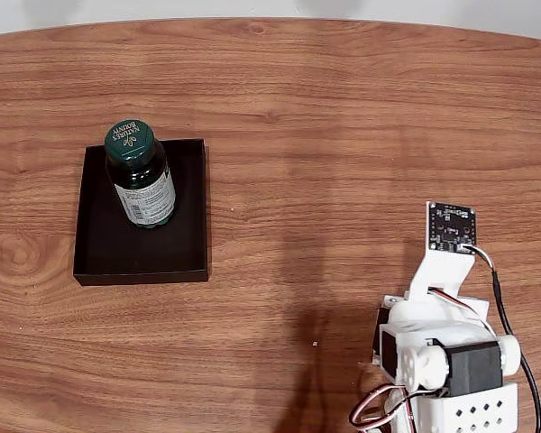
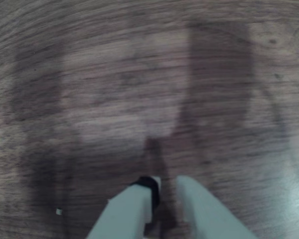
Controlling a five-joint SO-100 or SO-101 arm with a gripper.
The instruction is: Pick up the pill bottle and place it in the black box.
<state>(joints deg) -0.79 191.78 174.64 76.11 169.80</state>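
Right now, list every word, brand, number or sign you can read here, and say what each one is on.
"NATURE'S BOUNTY": printed in white on the dark-green cap of the pill bottle, which stands in the black box, in the fixed view.
White label on the bottle's side: fine print, too small to read.
Wrist view: no text.

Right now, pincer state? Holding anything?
Pincer: shut or nearly so, fingertips close together over bare wood, holding nothing. The pill bottle stands in the black box, away from the arm.
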